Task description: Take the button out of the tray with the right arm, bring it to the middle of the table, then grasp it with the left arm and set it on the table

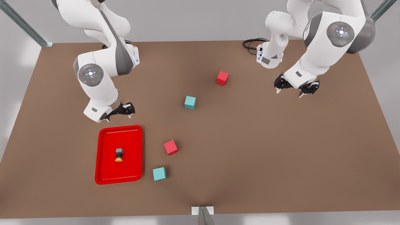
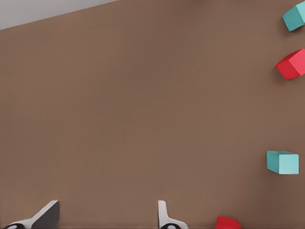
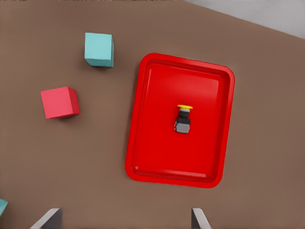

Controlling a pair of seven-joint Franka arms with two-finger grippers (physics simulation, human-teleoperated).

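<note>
Above the tray (image 1: 103,156), right gripper (image 1: 120,112), fingers spread.

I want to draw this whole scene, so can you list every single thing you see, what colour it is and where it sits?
table: 1, brown, under everything.
tray: 1, red, on the table at the front view's lower left.
button: 1, dark grey with a yellow cap, lying in the middle of the tray.
red cubes: 2, one just right of the tray, one farther back near the middle.
teal cubes: 2, one by the tray's near right corner, one near the table's middle.
cables: 2, black, at the far edge, one by each arm.
right gripper: black, open, above the table behind the tray.
left gripper: black, open, waiting at the front view's right.
</note>
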